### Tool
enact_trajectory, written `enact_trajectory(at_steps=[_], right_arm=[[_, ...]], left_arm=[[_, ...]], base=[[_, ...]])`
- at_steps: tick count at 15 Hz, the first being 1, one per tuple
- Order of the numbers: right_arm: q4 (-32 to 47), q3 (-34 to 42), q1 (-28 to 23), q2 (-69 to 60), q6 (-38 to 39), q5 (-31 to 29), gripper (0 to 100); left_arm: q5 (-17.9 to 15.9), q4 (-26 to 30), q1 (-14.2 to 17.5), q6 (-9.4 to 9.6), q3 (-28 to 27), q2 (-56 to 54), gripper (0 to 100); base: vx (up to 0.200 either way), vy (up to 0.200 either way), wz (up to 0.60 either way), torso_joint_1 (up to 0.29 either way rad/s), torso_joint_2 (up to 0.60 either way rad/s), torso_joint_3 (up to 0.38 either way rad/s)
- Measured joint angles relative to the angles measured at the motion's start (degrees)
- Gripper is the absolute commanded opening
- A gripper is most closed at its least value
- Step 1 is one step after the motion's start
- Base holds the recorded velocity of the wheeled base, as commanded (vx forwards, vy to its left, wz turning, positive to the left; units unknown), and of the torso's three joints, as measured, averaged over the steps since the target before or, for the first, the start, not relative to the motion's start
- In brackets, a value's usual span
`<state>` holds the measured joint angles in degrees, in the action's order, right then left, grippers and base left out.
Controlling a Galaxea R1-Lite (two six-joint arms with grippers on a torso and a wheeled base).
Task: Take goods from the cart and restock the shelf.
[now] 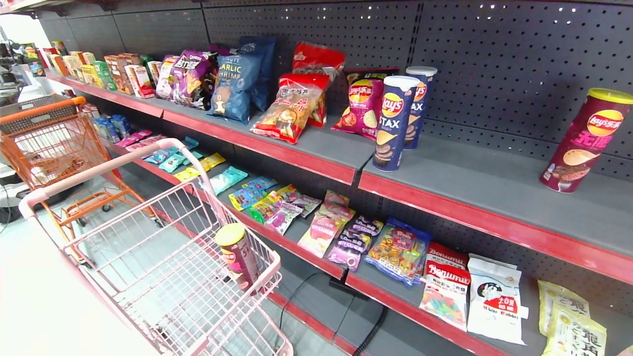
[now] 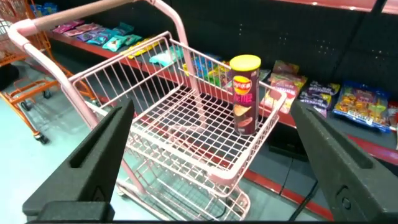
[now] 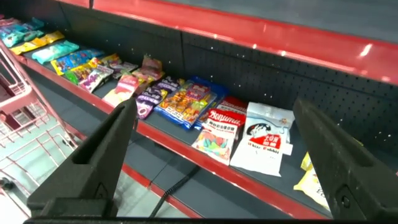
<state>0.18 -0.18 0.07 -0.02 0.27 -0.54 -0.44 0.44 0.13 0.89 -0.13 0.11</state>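
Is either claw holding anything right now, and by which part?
Nothing is held. Both the left claw and right claw are open and empty; the purple can stands in the pink cart.

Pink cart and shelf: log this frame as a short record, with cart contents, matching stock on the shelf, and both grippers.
cart contents: one maroon chip can, upright, in the pink cart's shelf-side corner
shelf stock: one matching can upright on the upper shelf, apart from two blue cans
left gripper: open, empty, over the cart
right gripper: open, empty, facing the lower shelf
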Motion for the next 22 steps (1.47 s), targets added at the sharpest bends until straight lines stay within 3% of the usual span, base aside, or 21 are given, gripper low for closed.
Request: enact_trajectory(at_steps=[10, 14, 20, 22], right_arm=[[0.0, 0.0, 0.0, 0.0, -0.1, 0.0, 100], [0.0, 0.0, 0.0, 0.0, 0.0, 0.0, 100], [0.0, 0.0, 0.0, 0.0, 0.1, 0.0, 100], [0.0, 0.0, 0.0, 0.0, 0.0, 0.0, 100]], left_arm=[[-0.1, 0.1, 0.0, 0.09, 0.0, 0.0, 100], [0.1, -0.3, 0.0, 0.23, 0.0, 0.0, 100], [-1.2, -1.0, 0.0, 3.62, 0.0, 0.0, 100], [-1.9, -1.4, -0.2, 2.77, -3.1, 0.8, 100]], base=[[0.000, 0.000, 0.00, -0.184, 0.50, 0.315], [0.000, 0.000, 0.00, -0.036, 0.10, 0.069], [0.000, 0.000, 0.00, 0.000, 0.00, 0.000], [0.000, 0.000, 0.00, 0.000, 0.00, 0.000]])
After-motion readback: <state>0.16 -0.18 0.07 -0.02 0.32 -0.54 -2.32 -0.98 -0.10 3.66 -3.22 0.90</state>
